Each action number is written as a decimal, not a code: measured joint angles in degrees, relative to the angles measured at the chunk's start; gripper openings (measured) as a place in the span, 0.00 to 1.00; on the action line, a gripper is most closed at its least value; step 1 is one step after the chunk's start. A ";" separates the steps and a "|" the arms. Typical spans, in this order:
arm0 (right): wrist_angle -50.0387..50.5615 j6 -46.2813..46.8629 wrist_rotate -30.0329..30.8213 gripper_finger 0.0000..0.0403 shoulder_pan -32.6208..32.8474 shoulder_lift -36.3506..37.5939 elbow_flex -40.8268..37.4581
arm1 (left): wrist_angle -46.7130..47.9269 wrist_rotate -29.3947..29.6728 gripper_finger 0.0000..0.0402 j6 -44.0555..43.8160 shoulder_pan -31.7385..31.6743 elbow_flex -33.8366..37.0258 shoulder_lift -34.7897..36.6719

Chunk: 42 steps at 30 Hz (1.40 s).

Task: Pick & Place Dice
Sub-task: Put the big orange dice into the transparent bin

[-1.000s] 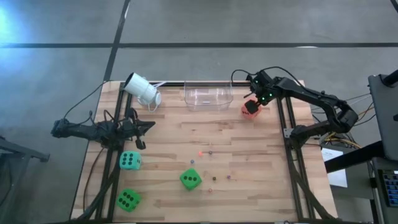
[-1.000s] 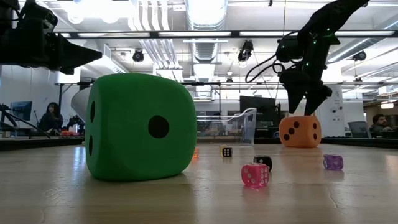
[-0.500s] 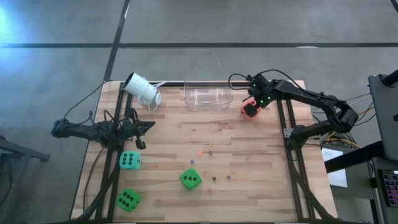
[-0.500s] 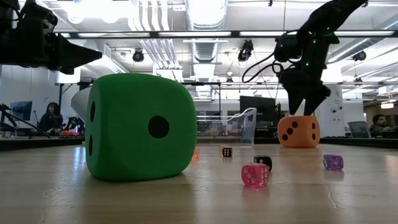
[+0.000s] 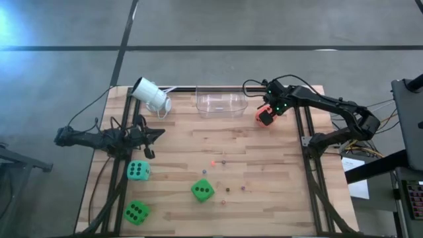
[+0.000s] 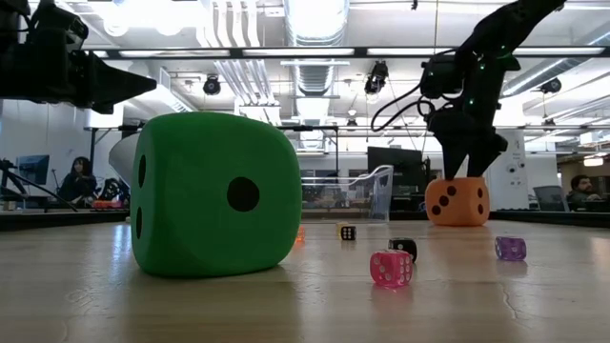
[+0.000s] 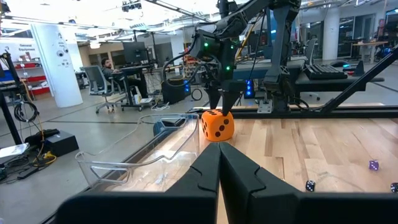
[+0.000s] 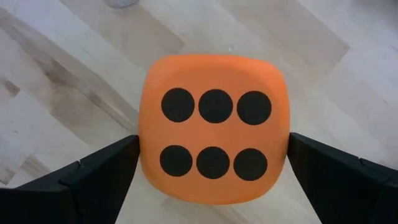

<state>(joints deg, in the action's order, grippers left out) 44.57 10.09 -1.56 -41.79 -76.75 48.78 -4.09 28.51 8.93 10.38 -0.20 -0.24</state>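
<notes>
Two arms share the wooden table, and the order of things by bulk runs from that table down to specks of colour. Near the top centre of the high view sits a clear plastic tub, with a white cup lying on its side to the upper left.

Next come the big dice. One orange die sits just right of the tub, near the table's far edge; in the right wrist view its six-pip face looks straight up. The right gripper hangs directly over it with its jaws spread wide, one finger on each flank; whether they touch the cube I cannot tell. Three more big dice lie toward the lower left: a teal die, a green die and another green die.

The orange cube looks like soft foam: probably light, springy and grippy. I would squeeze two opposite flat sides at mid-height, not the rounded corners, and expect it to give a little.

The left gripper, at the left edge, is closed on nothing.

Smallest are the tiny dice, a pink one and a purple one among them, hard and easily skidded.
</notes>
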 joint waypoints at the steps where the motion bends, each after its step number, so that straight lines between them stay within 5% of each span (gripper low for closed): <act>1: -0.34 -0.02 0.00 0.99 0.09 0.00 -0.19 | 0.00 0.00 0.03 0.00 0.00 -0.01 0.01; 28: -5.13 -1.80 0.26 0.99 1.52 -0.02 -3.20 | 0.00 0.00 0.03 0.00 0.00 0.00 0.01; 42: -5.36 -1.73 0.08 0.86 1.52 0.00 -3.62 | -0.01 0.00 0.03 0.00 -0.01 0.00 0.00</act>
<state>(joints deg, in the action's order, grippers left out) 39.21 8.36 -1.48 -40.27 -76.75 45.17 -4.10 28.51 8.93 10.37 -0.19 -0.24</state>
